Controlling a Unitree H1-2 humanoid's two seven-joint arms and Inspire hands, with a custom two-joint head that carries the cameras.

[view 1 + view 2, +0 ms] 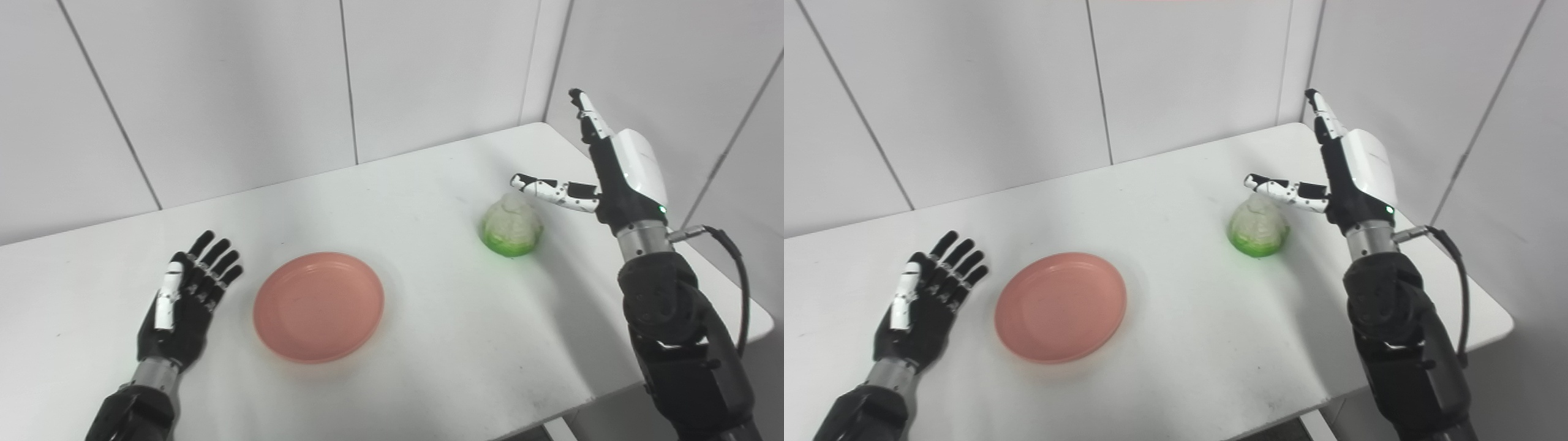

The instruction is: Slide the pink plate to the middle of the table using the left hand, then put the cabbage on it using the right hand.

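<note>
Only rightward, thumb [1268, 184] overlaps cabbage [1257, 231].

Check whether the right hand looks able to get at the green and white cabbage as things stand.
Probably yes. The right hand is open and raised right beside the green and white cabbage, thumb reaching over its top, and nothing lies between them on the white table.

We see a white desk [429, 343] with a smooth, matte top and rounded corners, its far right corner tucked into the corner of the room. Behind it and along its right side stand pale grey wall panels [233, 92], split by thin dark seams that run upright and a little slanted. A few faint specks mark the top.
</note>
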